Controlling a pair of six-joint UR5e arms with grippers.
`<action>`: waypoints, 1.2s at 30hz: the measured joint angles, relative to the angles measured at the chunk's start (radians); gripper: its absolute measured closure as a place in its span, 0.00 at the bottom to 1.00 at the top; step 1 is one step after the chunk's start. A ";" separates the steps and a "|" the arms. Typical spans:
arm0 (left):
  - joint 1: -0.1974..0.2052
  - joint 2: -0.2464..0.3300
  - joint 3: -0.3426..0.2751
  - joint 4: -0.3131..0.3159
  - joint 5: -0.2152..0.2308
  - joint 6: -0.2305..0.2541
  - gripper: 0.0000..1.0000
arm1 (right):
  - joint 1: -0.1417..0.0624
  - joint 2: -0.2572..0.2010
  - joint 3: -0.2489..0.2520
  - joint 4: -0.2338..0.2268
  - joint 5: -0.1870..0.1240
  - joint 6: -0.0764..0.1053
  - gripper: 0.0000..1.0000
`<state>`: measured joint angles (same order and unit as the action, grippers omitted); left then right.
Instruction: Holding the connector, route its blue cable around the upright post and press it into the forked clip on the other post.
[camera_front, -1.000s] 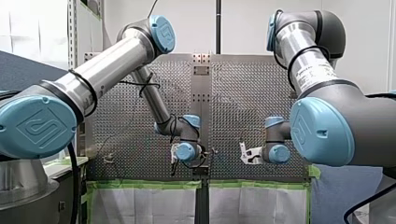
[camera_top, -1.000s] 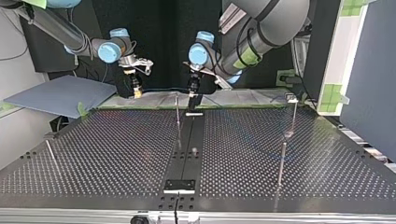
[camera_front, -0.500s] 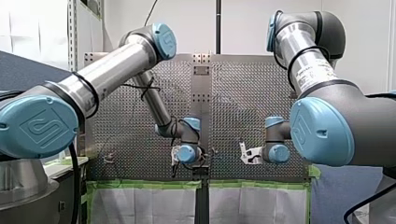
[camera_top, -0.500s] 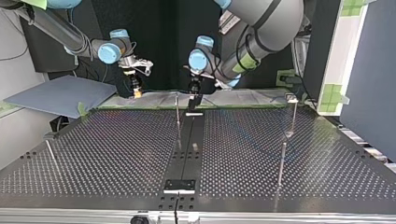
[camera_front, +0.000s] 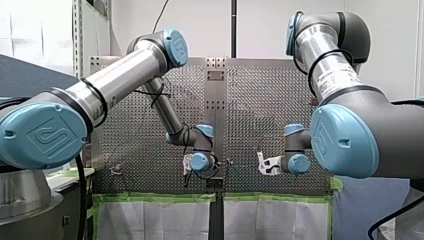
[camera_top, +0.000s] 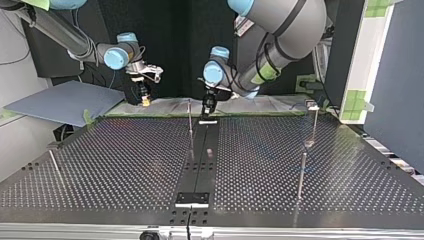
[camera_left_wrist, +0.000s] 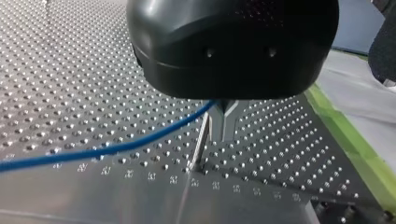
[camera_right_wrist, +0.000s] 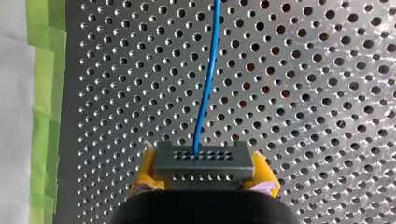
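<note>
My right gripper (camera_right_wrist: 204, 174) is shut, its yellow pads clamping the grey connector (camera_right_wrist: 204, 159). The blue cable (camera_right_wrist: 205, 93) leaves the connector and runs ahead over the perforated table (camera_right_wrist: 303, 93). In the top view this gripper (camera_top: 145, 99) hangs over the far edge at the left. My left gripper (camera_left_wrist: 223, 136) is black with metal fingers closed on the blue cable (camera_left_wrist: 116, 148), right beside a thin upright post (camera_left_wrist: 201, 142). The top view shows it (camera_top: 207, 106) just right of that post (camera_top: 190, 117). The post with the forked clip (camera_top: 313, 107) stands far to the right.
Another plain post (camera_top: 301, 172) stands nearer the camera at the top view's right, and a thin leaning rod (camera_top: 54, 165) at its left. A grey-blue sheet (camera_top: 60, 100) lies beyond the table's left corner. Green tape (camera_left_wrist: 355, 144) lines the table edge.
My left gripper has stayed at about the same height beside the post. My right gripper has stayed almost still with the connector.
</note>
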<state>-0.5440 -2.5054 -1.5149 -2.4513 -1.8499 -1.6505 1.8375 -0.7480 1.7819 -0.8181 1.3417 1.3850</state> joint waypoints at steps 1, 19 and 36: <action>0.004 0.000 0.003 -0.002 0.003 0.000 1.00 | -0.001 0.000 -0.001 0.000 0.000 0.001 1.00; 0.028 -0.005 0.039 -0.045 0.037 0.001 1.00 | -0.016 0.001 -0.027 0.006 0.000 0.019 1.00; 0.037 -0.041 0.054 -0.045 0.042 0.003 1.00 | -0.027 0.002 -0.030 0.005 0.012 0.025 1.00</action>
<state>-0.5070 -2.5468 -1.4606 -2.4959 -1.8080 -1.6475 1.8103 -0.7456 1.7519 -0.8128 1.3539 1.4098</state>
